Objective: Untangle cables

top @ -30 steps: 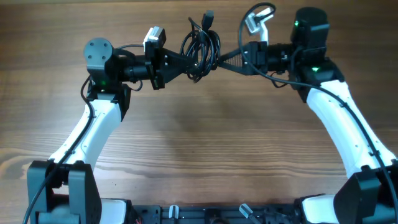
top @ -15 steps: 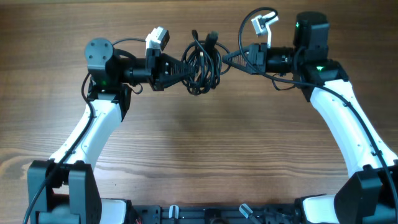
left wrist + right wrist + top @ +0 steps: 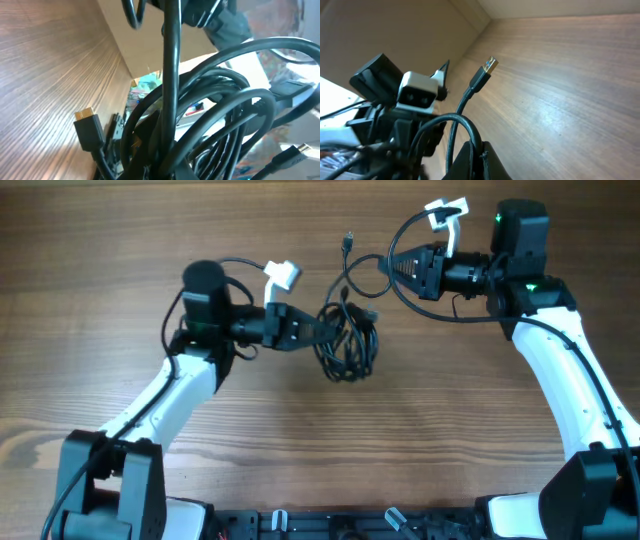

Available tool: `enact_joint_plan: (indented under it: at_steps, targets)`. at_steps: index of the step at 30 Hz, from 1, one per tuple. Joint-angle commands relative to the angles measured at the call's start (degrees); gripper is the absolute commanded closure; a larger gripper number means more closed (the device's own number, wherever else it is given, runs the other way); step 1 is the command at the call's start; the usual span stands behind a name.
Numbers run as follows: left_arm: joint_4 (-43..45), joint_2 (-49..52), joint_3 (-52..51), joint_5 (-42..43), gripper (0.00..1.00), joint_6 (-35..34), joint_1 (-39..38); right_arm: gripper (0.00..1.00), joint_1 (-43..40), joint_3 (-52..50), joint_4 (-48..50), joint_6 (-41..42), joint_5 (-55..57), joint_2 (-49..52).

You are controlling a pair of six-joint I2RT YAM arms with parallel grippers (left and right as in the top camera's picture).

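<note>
Overhead, the cables [image 3: 350,350] form a light, limp, springy black coil held in the air over the middle of the table [image 3: 300,450], one side clamped in the jaws of the left gripper [image 3: 316,330], while the jaws of the right gripper [image 3: 392,265] pinch one loose strand, probably the best hold.

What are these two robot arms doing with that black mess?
They are trying to untangle a knot of thin black cables at a wooden table. The left arm has its jaws shut on the knotted bundle. The right arm has its jaws shut on one strand that leads out of the bundle, with its plug end hanging free. Most of the knot is not yet undone.
</note>
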Motion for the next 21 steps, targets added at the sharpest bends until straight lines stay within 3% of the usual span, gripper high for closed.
enact_joint_plan:
  at_steps: [1,2,3,5,10,12,15,19,21]
  targets:
    - [-9.9,-0.4,-0.5,-9.8,0.96,13.7,-3.9,0.96,-0.9,0.2,1.4,-2.4,3.3,0.6]
    - [-15.6,-0.4,-0.5,-15.7,0.96,17.2,-4.6,0.96,-0.9,0.2,1.6,-2.4,3.3,0.6]
    - [-24.3,-0.4,-0.5,-26.8,0.96,21.6,-5.4,0.96,-0.9,0.2,1.7,-2.4,3.3,0.6]
    - [-34.3,-0.4,-0.5,-45.3,0.96,23.7,-7.2,0.96,-0.9,0.2,1.7,-2.3,3.3,0.6]
    - [-36.7,-0.4,-0.5,-69.3,0.96,16.3,-10.2,0.96,3.0,0.2,-3.9,-0.9,3.7,0.6]
    - [-38.4,-0.4,-0.5,-80.7,0.96,16.2,-10.6,0.96,5.9,0.2,-7.3,-0.9,10.3,0.6]
    - [-42.5,-0.4,-0.5,-88.6,0.96,16.3,-10.6,0.96,9.3,0.2,-11.8,-0.7,23.7,0.6]
    - [-45.3,-0.4,-0.5,-93.7,0.92,13.2,-10.6,0.96,12.4,0.2,-17.1,3.7,25.8,0.6]
    - [-45.2,-0.4,-0.5,-92.9,0.74,11.8,-10.6,0.96,15.0,0.1,-18.5,4.0,25.8,0.6]
